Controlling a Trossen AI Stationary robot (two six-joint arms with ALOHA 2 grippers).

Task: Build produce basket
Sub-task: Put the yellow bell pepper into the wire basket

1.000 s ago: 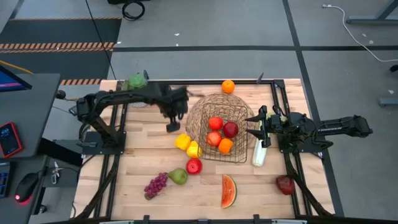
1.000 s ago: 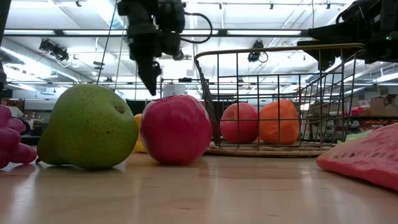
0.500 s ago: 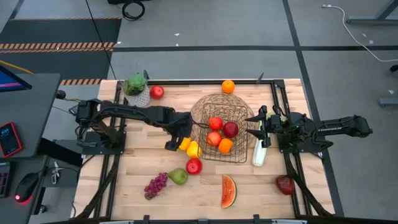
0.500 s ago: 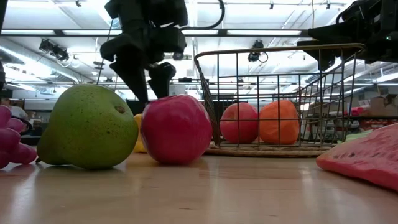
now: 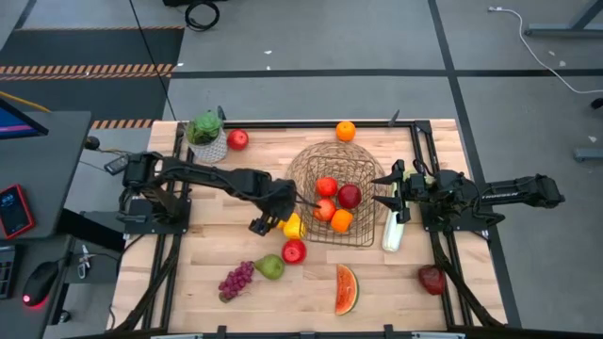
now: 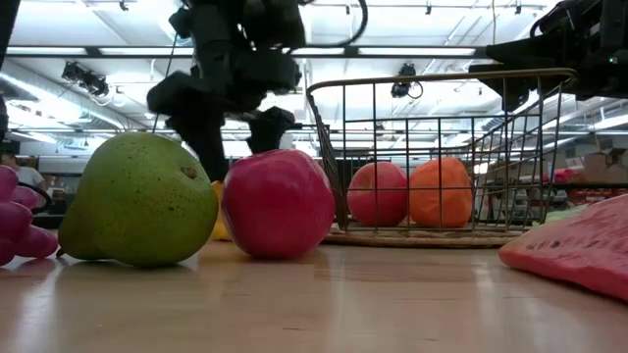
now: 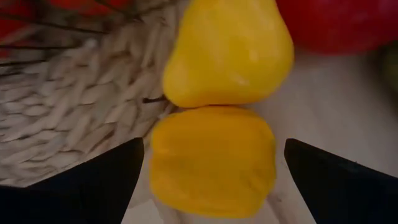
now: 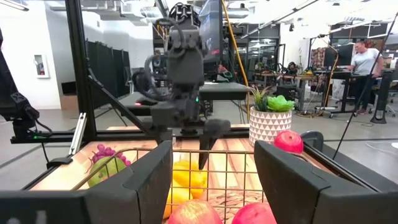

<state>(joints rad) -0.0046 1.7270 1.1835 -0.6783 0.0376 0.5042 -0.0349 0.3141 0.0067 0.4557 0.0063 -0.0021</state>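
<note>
High view: left gripper is sitting w/ jaws spread wide over the yellow pieces, just left of the basket, gripping nothing. Basket is standing mid-table w/ two red apples, a darker apple and an orange inside. Right gripper is resting at the basket's right rim, jaws half open; can't tell if it's pinching the wire. Celery stalk is lying just beside the basket on the right. Loose produce: red apple, pear, grapes, watermelon slice, a dark-red piece at front right, an orange at the far edge, an apple by the potted plant.

Low view: left gripper's fingers are hanging wide apart behind the pear and apple.

Left wrist view: fingertips are flanking the nearer yellow piece, not touching; the second one is lying beyond it, against the basket's woven base.

Right wrist view: right arm's fingers are sitting at the basket rim, facing the left arm.
</note>
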